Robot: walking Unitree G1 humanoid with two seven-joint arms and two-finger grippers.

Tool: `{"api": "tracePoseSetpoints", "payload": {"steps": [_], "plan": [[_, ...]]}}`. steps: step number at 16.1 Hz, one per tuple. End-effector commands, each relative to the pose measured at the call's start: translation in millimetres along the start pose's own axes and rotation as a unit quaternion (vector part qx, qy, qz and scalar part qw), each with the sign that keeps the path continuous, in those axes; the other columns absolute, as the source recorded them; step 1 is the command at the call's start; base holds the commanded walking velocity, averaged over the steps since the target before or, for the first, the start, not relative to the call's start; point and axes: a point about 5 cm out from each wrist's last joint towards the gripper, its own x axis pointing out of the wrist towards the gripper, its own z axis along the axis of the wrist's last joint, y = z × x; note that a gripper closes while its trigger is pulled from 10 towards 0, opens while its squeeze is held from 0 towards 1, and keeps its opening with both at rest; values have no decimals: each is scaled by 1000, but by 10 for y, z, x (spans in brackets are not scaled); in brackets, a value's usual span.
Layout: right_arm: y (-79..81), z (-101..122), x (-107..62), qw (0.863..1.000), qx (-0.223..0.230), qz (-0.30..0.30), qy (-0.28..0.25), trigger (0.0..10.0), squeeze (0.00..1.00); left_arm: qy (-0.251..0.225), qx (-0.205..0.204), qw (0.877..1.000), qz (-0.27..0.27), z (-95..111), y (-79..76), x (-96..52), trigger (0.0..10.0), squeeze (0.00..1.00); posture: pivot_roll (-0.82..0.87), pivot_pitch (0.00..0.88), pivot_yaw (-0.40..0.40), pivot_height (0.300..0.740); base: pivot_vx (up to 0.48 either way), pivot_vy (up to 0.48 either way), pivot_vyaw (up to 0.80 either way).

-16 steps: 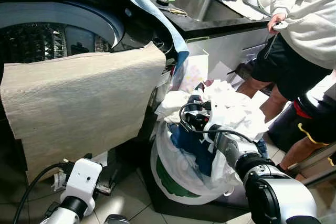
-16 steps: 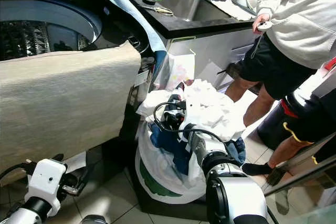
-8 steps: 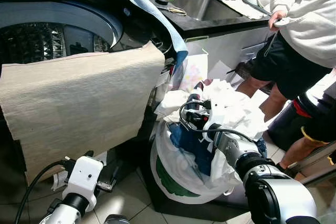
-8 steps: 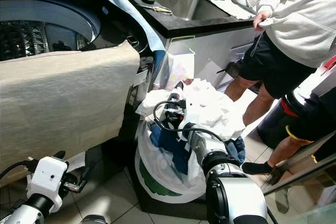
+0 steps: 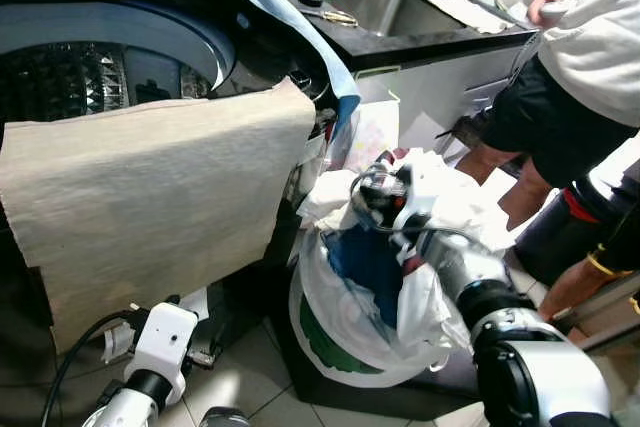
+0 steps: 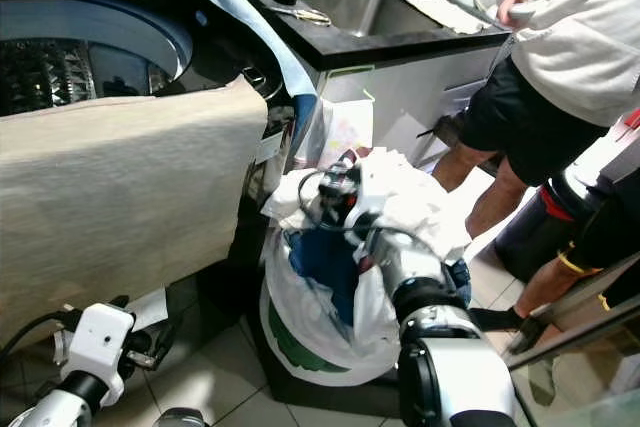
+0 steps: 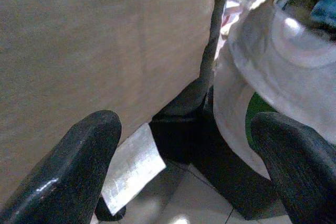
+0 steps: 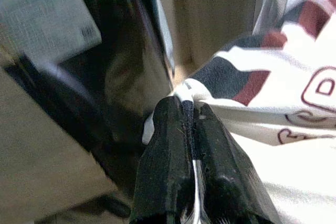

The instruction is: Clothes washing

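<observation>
A white laundry bag point(image 5: 345, 322) stuffed with clothes stands on a low black platform beside the open top-loading washer point(image 5: 90, 67). A blue garment point(image 5: 365, 257) shows inside the bag, and white clothes point(image 5: 455, 212) are heaped on top. My right gripper point(image 8: 190, 111) is shut on the edge of a white garment with dark and red markings point(image 8: 273, 103). It is held just above the bag's rim point(image 5: 385, 195). My left gripper point(image 7: 184, 171) hangs open low by the washer's front, holding nothing.
A beige cloth point(image 5: 150, 187) drapes over the washer's front edge. A light blue cloth point(image 5: 305, 32) hangs from its right corner. A black counter with a sink point(image 5: 390, 7) runs behind. A person in a white top and black shorts point(image 5: 580, 77) stands at the right.
My right gripper has risen out of the bag with the white garment pinched in it. The person's hand has moved up toward the counter.
</observation>
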Motion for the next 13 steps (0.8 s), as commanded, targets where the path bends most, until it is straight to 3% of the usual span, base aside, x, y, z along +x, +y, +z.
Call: {"api": "tracePoseSetpoints", "payload": {"steps": [1, 4, 7, 9, 13], "plan": [[-27, 235, -6, 999, -8, 3, -34, 0, 0, -7, -1, 1000, -13, -6, -54, 41, 10000, 0, 354, 0, -201, 740, 0, 0, 0], [145, 685, 50, 995, -16, 45, -92, 0, 0, -4, -4, 1000, -16, -116, -68, 165, 10000, 0, 351, 0, -202, 740, 0, 0, 0], [379, 1273, 45, 983, -44, 98, -151, 0, 0, 2, -10, 1000, -10, -245, -63, 267, 10000, 0, 349, 0, -212, 740, 0, 0, 0], [491, 1600, 12, 975, -55, 121, -178, 0, 0, -12, -14, 1000, -2, -185, -73, 274, 10000, 0, 347, 0, -222, 740, 0, 0, 0], [768, 1982, -48, 959, -91, 177, -200, 0, 0, -18, -35, 999, 33, -278, -68, 330, 10000, 0, 340, 0, -238, 740, 0, 0, 0]]}}
